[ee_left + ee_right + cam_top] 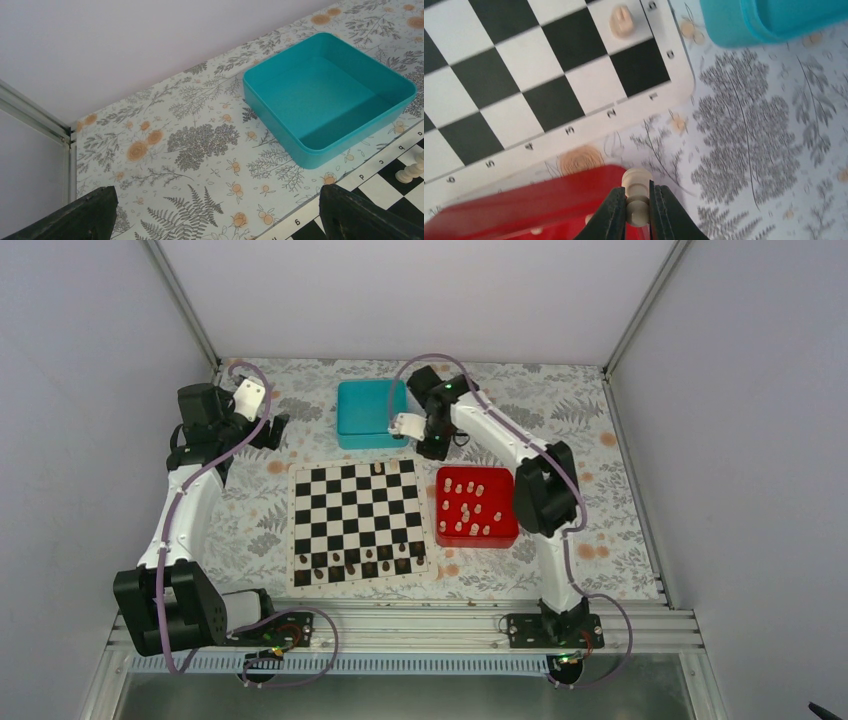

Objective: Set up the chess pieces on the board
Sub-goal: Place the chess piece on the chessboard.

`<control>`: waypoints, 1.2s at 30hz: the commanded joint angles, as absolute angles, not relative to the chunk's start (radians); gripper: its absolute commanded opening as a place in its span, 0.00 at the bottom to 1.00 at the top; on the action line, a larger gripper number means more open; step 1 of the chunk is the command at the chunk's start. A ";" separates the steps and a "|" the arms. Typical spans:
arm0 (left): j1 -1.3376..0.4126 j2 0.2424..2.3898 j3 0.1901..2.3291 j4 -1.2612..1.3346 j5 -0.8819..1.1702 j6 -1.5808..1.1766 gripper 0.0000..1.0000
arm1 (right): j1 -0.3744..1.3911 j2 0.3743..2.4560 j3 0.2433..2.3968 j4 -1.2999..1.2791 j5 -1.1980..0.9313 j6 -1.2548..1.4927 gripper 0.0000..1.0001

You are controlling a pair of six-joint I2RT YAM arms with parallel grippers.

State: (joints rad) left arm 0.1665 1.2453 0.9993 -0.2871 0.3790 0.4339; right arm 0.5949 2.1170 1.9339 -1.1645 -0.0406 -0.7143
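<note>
The checkered board [358, 523] lies mid-table. Two cream chess pieces are on its far row; one shows in the right wrist view and another at the edge of the left wrist view [410, 172]. Several more cream pieces sit in the red tray [476, 506]. My right gripper [637, 192] is shut on a cream chess piece [636, 181], above the far corner of the red tray [524, 205] and just off the board's corner [674, 85]. My left gripper [220, 220] hangs wide open over the tablecloth beyond the board's far left corner, holding nothing.
An empty teal box [370, 413] stands behind the board, close to the right gripper [432, 445]. Dark brown pieces [360, 560] line the board's near rows. The left gripper [270, 430] is left of the teal box [330, 95]. White walls enclose the table.
</note>
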 commanded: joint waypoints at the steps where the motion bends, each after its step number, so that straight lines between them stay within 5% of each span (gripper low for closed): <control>1: 0.170 1.221 0.999 -0.287 0.406 0.442 1.00 | 0.631 2.183 2.034 -1.224 -0.081 -0.732 0.11; 36: 0.170 1.226 0.992 -0.282 0.414 0.448 1.00 | 0.699 2.373 2.071 -1.131 -0.103 -0.754 0.13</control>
State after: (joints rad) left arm 0.1665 1.2373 0.9981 -0.2867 0.3904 0.4347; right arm 0.6926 2.3459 2.0453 -1.1374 -0.1101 -0.7353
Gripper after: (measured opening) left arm 0.999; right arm 0.131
